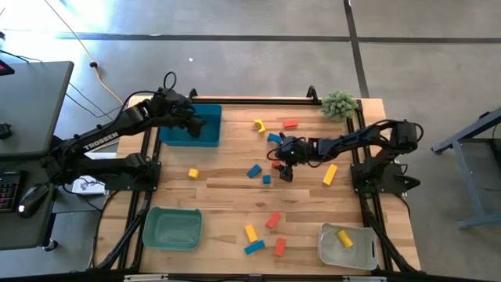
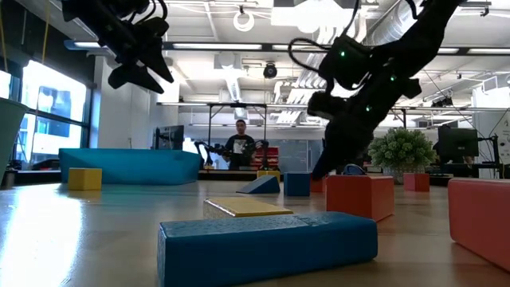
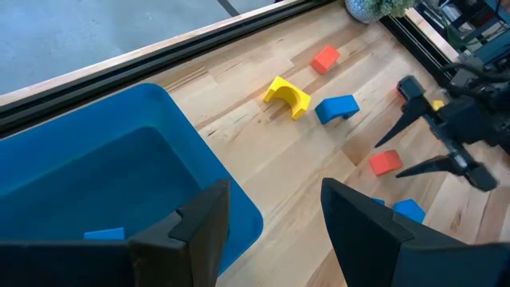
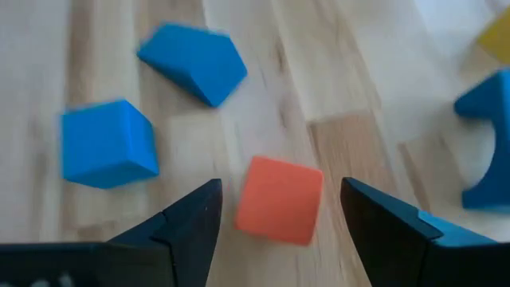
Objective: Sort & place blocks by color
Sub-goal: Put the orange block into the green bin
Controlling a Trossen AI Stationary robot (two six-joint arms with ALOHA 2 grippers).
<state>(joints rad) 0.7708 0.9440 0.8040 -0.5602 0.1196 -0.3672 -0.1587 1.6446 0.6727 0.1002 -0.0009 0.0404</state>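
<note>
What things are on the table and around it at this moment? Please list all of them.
Red blocks: five, red-orange, spread over the table's far side, middle and near side.
Blue blocks: five, blue, four on the table, one inside the blue bin.
Yellow blocks: five, yellow, four on the table, one in the clear bin.
Blue bin: one, far left corner.
Green bin: one, near left.
Clear bin: one, near right.
Plant: one, green, far right corner.
Table: one, light wood.
Person: one, far behind the table.
Left tool: open, above the blue bin.
Right tool: open, over a red cube.
</note>
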